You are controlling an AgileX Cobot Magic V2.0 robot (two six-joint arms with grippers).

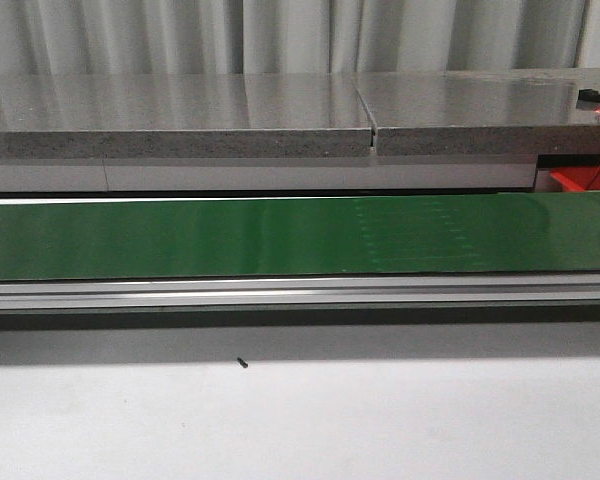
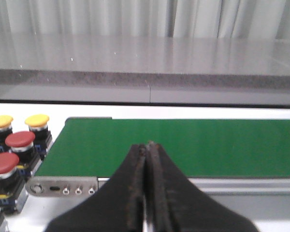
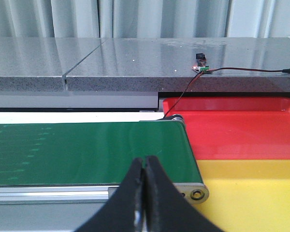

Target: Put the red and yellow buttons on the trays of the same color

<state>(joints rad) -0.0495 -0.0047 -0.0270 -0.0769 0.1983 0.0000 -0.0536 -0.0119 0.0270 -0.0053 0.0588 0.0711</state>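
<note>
In the left wrist view several push buttons stand beside the end of the green belt (image 2: 183, 145): three yellow ones (image 2: 37, 120) (image 2: 1, 121) and three red ones (image 2: 20, 139) (image 2: 3, 163). My left gripper (image 2: 146, 145) is shut and empty, over the belt's near edge. In the right wrist view a red tray (image 3: 237, 128) and a yellow tray (image 3: 256, 193) lie side by side past the other end of the belt (image 3: 87, 150); both are bare. My right gripper (image 3: 145, 158) is shut and empty. Neither gripper shows in the front view.
The green conveyor belt (image 1: 280, 235) crosses the front view, with a metal rail (image 1: 300, 292) along its near side. A grey stone counter (image 1: 280, 115) runs behind it. A small circuit board with wires (image 3: 201, 67) lies on the counter. A small black screw (image 1: 242, 363) lies on the white table.
</note>
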